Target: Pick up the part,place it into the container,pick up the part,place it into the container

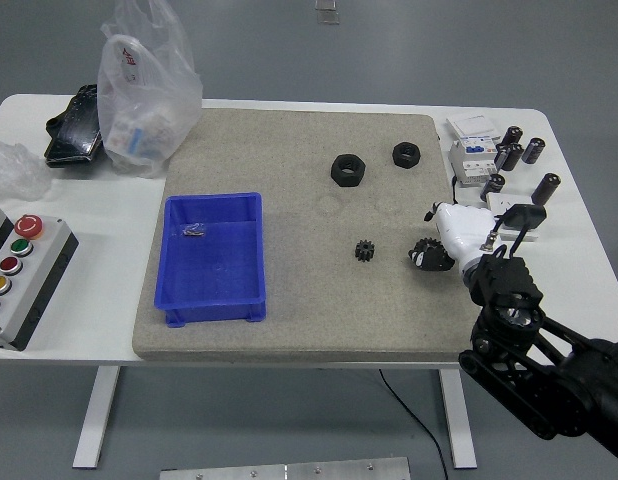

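1. Two arms belong to the rig, but we see only the right one; the right hand [444, 240] hangs over the mat [289, 320], right of centre. The left arm is out of view.
2. We judge this to be the first pick. The bin [214, 255] holds only a small silvery bit near its far wall, too small for us to name.
3. The gear [365, 251], a small black toothed part, lies on the mat just left of the hand, apart from it.
4. Dark fingers curl under the white palm. We cannot tell whether they are empty or closed on something; the hand hides that side.
5. Two nuts, one larger [348, 169] and one smaller [406, 154], sit well beyond the hand toward the far edge.
6. If the hand is empty, the next move calls for a short shift left, fingers opened, then a descent over the gear.
7. If it holds a part, a long carry left across the mat to the bin is needed instead.
8. The bin stands well apart from the gear, on the mat's left side.
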`<state>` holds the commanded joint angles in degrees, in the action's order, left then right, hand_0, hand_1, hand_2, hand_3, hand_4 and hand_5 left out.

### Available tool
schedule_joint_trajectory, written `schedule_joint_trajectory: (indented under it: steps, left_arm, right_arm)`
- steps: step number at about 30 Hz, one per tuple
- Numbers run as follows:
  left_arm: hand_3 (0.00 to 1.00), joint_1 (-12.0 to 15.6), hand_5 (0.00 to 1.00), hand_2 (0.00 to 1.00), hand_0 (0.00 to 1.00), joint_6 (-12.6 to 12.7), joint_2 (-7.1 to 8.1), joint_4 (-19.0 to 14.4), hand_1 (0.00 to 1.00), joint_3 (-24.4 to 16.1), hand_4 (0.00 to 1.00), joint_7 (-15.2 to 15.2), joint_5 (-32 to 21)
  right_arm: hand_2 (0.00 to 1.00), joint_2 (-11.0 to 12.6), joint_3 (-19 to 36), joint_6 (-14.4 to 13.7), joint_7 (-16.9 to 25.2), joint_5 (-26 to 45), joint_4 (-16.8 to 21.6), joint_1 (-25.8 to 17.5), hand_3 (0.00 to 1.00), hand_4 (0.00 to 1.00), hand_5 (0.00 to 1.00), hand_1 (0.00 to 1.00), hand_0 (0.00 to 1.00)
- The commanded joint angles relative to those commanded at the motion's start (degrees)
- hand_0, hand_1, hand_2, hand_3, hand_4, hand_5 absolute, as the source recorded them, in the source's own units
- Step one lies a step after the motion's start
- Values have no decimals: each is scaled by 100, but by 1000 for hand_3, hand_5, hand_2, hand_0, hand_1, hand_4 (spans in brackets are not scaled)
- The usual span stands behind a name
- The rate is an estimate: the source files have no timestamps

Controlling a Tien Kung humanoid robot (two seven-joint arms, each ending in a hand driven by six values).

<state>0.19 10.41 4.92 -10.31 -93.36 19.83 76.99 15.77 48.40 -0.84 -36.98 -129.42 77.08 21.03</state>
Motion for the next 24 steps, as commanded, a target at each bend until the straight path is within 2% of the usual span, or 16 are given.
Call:
schedule_joint_trajectory:
  steps: [1,7,8,13,14,19,20,24]
  left_arm:
    - [868,-1,504,766,831,0,0,0,734,0,849,0,0]
    - [868,-6,504,766,831,-1,-1,0,734,-3,849,1,9]
    - [868,-8,504,766,831,-1,-1,0,734,-2,849,1,9]
    - [868,-16,504,766,831,-3,3,0,734,-1,849,2,14]
    - [868,-18,504,766,830,-3,4,0,734,-1,849,2,15]
    - [868,-26,504,766,830,-3,10,0,734,-2,849,1,22]
    - [867,-28,505,765,830,-3,13,0,734,-3,849,0,26]
    - [867,-36,505,765,830,-5,22,0,734,-5,849,-1,40]
  right_arm:
    - [634,6,-10,16,0,10,-3,-1,699,761,315,524,424]
    - [634,45,-59,128,0,80,-28,-11,699,761,315,524,424]
    - [575,52,-68,142,0,93,-37,-14,655,538,233,490,405]
    - [575,84,-108,181,0,143,-71,-24,655,538,233,490,405]
    - [413,90,-114,176,0,154,-79,-26,553,287,121,428,381]
    - [413,112,-140,50,0,196,-100,-26,553,287,121,428,381]
    - [291,117,-147,-9,0,195,-98,-23,432,207,69,386,367]
    - [291,135,-174,-224,0,195,-86,-7,432,207,69,386,367]
